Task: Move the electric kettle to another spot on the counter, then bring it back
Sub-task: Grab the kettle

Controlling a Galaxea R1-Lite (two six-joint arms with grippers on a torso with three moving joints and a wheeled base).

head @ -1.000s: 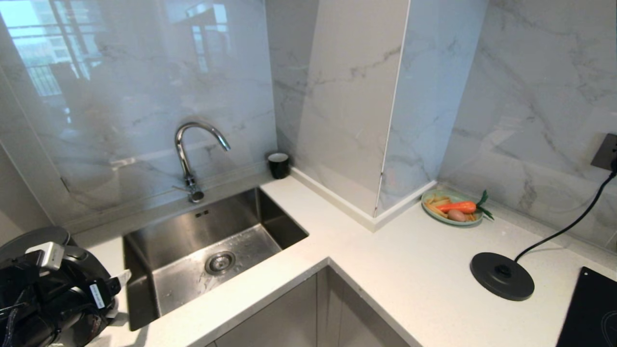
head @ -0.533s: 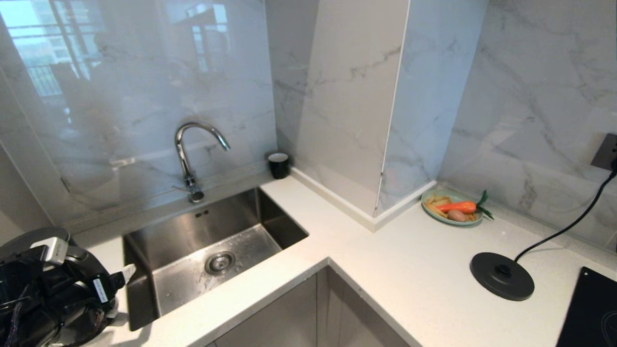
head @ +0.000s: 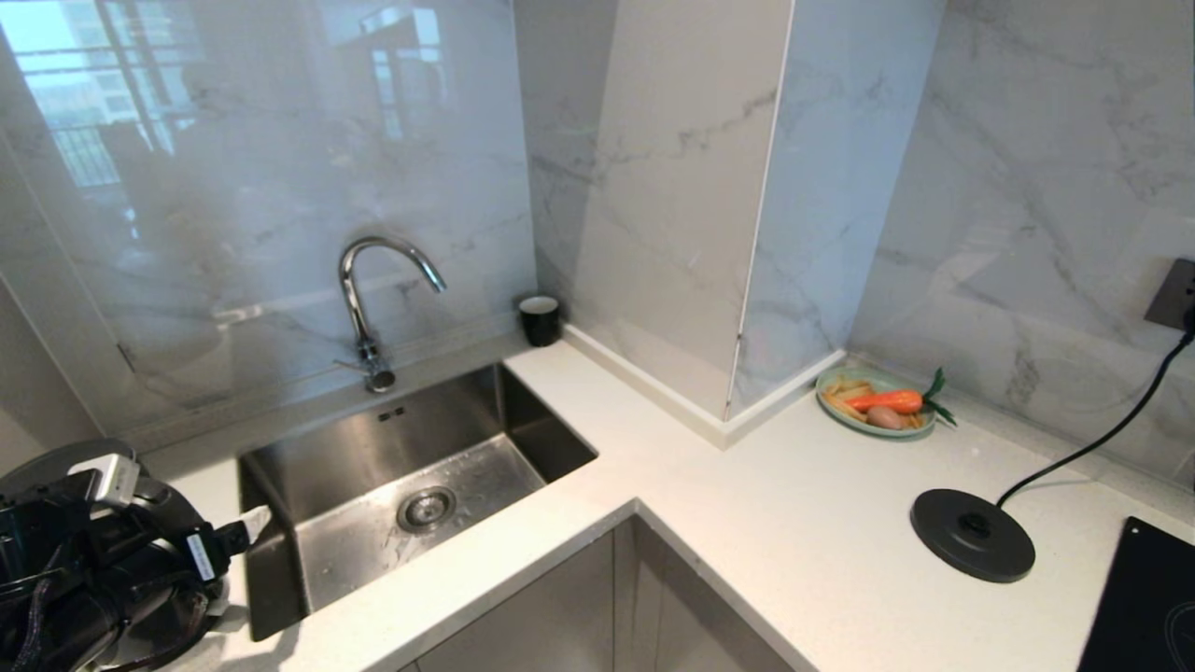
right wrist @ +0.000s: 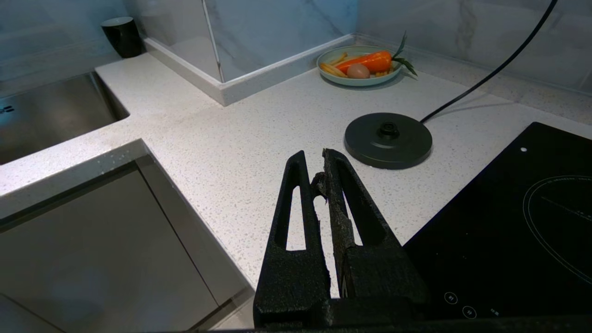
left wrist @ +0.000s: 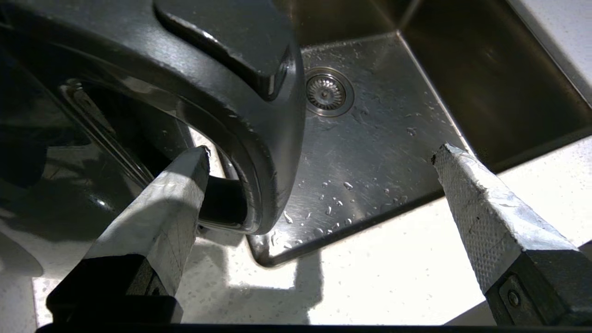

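A white speckled counter (head: pixel 794 523) runs in an L beneath grey-veined marble walls. At far left the electric kettle (left wrist: pixel 194 78) stands beside the steel sink (head: pixel 411 485), mostly hidden in the head view behind the left end effector (head: pixel 173 518), whose fingers are spread wide around the handle, one finger (left wrist: pixel 162 212) inside the loop, gripping nothing. Further right come the tap (head: pixel 373 299), a black cup (head: pixel 540 319), a plate of vegetables (head: pixel 876 401), the corded base disc (head: pixel 971 535) and the hob (head: pixel 1144 607), cut off at the edge. The right end effector (right wrist: pixel 319 178) hangs over the counter, fingers together and empty. Since a second ago the left end effector has shifted slightly toward the sink; the kettle remains put.
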